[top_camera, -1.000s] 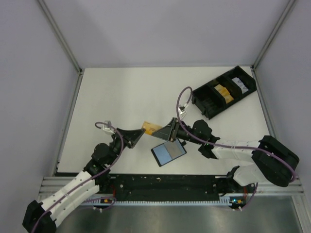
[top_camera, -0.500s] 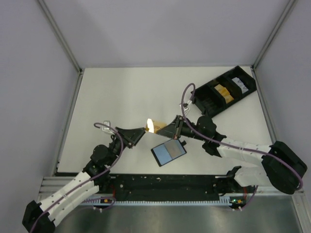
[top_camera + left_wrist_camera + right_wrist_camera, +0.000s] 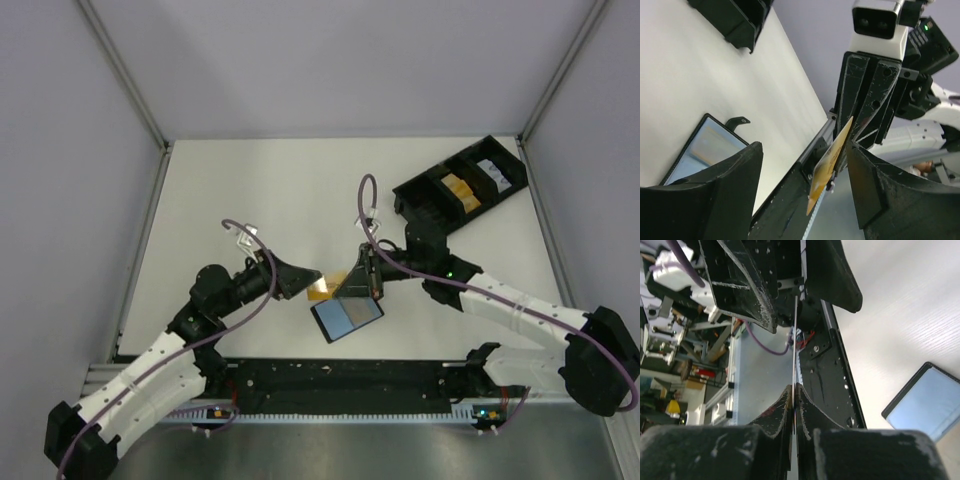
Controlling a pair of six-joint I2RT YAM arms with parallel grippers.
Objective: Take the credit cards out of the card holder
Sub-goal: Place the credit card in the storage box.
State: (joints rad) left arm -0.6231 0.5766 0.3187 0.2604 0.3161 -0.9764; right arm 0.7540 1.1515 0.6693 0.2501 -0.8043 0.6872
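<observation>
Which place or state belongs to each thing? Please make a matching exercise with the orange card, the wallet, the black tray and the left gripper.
Things:
1. card
2. wallet
3. tray
4. left gripper

Places or states:
A. lying open on the table
B. at the far right corner of the table
C. open, one finger on each side of the card
D. pinched by the right gripper

Pairs: 1-D, 2-A, 3-B, 4-C

The card (image 3: 328,287) is between the left gripper (image 3: 311,282) and right gripper (image 3: 347,287), just behind the wallet (image 3: 347,318); the tray (image 3: 460,188) lies far right.
</observation>
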